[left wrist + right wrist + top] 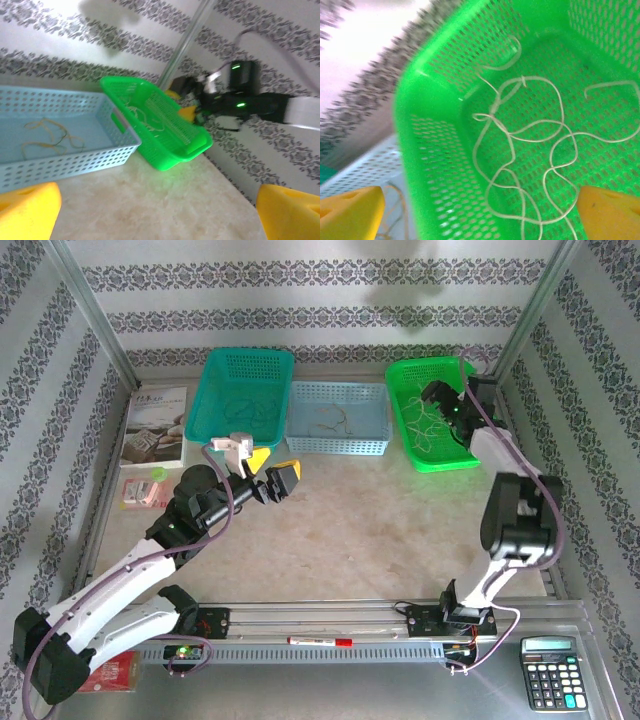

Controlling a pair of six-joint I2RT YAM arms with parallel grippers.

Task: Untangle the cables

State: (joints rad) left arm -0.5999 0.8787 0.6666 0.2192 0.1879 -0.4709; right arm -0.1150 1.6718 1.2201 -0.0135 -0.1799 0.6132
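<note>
Whitish cables (520,137) lie looped and crossed on the floor of the green basket (440,465), at the table's far right corner. They sit directly below and ahead of the right gripper (480,220), the nearer one, whose fingers are spread wide and empty. The tangle shows no single long axis. The right arm reaches forward, wrist pitched down over the basket. The left gripper (272,468) hovers left of mid-table, parted and empty.

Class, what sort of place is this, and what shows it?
Probably a robot-lab test booth: wallpapered panels on metal posts enclose the table, two robot arms are bolted at its near edge, and baskets hold cables.
</note>
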